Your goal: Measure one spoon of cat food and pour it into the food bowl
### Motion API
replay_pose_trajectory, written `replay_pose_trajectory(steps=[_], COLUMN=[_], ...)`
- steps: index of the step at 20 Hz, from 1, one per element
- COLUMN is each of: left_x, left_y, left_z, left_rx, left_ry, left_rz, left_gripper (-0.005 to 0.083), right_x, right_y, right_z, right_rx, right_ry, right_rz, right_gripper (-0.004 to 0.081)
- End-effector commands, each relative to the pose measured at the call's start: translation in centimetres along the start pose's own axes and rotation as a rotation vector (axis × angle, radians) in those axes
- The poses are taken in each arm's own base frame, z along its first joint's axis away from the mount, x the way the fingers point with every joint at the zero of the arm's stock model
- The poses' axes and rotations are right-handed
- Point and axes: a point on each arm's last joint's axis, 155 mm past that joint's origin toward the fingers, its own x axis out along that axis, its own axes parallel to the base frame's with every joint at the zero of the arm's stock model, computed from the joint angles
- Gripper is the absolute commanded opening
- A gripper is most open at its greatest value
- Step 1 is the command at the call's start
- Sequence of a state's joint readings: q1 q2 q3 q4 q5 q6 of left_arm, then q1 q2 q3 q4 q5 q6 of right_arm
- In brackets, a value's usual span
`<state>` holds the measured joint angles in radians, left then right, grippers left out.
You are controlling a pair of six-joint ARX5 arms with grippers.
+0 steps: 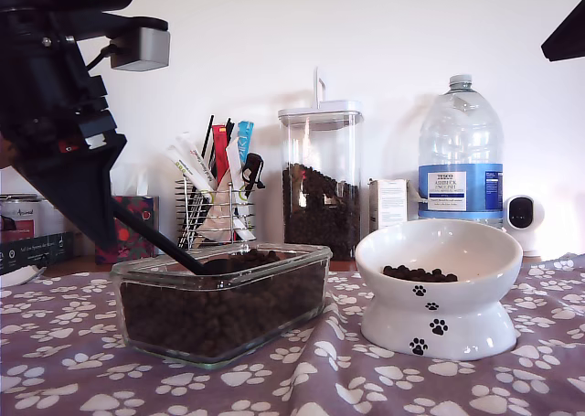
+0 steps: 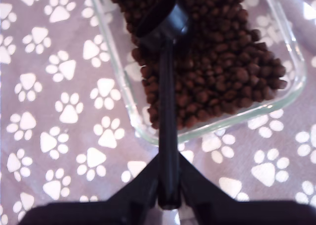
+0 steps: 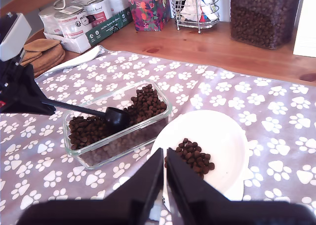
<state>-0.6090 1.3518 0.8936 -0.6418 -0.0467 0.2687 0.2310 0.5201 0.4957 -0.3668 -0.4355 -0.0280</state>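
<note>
One spoon (image 2: 167,86), clamped by my first gripper (image 2: 169,198), dips cup-down into the cat food (image 2: 222,71) to load; my second gripper (image 3: 164,185) hangs closed, empty.

A plain white wall (image 1: 274,41) backs a wooden table (image 3: 217,52) draped in a purple paw-print cloth (image 1: 302,379).

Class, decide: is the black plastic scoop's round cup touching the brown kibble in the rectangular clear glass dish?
Touching. In the second wrist view the black plastic scoop's cup sits down among the brown kibble in the clear glass dish, no gap.
</note>
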Motion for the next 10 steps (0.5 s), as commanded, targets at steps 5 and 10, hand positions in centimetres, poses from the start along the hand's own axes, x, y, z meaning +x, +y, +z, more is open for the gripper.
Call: replay_pose_trajectory(steps=[5, 10], left_x=[0.2, 0.1], left_y=[-0.3, -2.4], left_z=[0.2, -0.3], left_rx=[0.009, 0.025], left_ry=[-0.009, 0.009], left_rz=[-0.004, -0.093], left_gripper=[0.0101, 0.0434], right_x=[-0.1, -0.1], right_y=[0.2, 0.2], right_z=[0.7, 0.7], right_rx=[-0.017, -0.016], right_ry=[-0.018, -0.018], right_rz=[0.004, 0.005], right_gripper=[-0.001, -0.001])
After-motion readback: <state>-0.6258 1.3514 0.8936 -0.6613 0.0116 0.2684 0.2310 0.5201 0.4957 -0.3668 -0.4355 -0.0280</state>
